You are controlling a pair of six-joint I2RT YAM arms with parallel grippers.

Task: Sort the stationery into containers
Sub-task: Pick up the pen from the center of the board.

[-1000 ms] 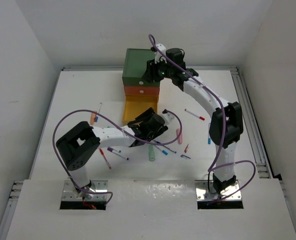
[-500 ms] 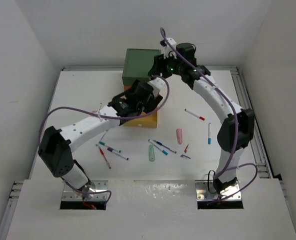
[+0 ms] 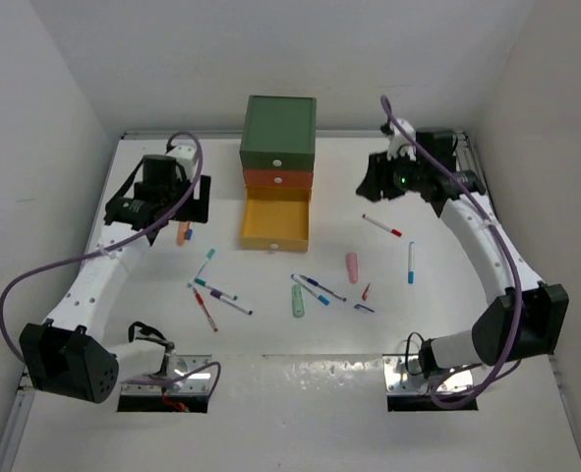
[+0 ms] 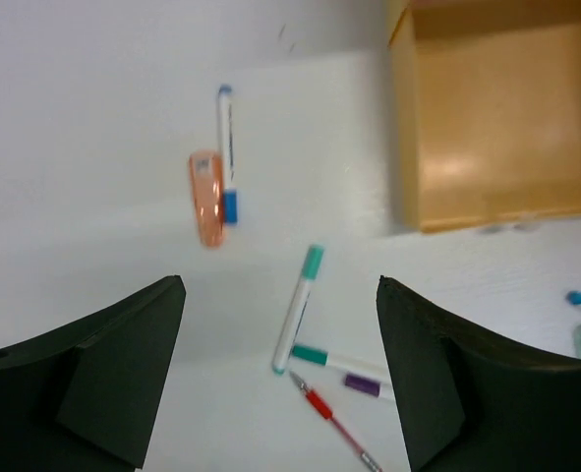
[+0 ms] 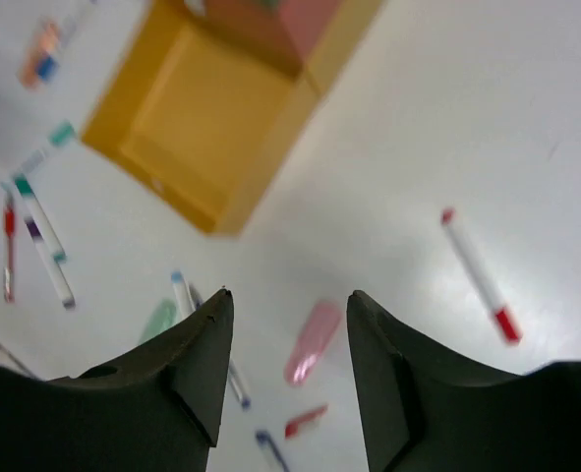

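My left hand (image 4: 278, 287) is wide open, holding nothing, with a teal-capped pen (image 4: 298, 307) and an orange capsule (image 4: 207, 197) on the worktop (image 3: 447, 295) beyond it. My right hand (image 5: 290, 295) is open too, a pink capsule (image 5: 314, 340) beyond it. The yellow drawer (image 3: 273, 224) stands pulled out, with other pens (image 3: 382, 226) scattered nearby.

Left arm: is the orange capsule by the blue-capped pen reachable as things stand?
Probably yes. The left gripper is open and hovers high above the worktop, well short of the orange capsule, with nothing between them. The blue-capped pen lies close alongside the capsule, so a grasp might catch both.
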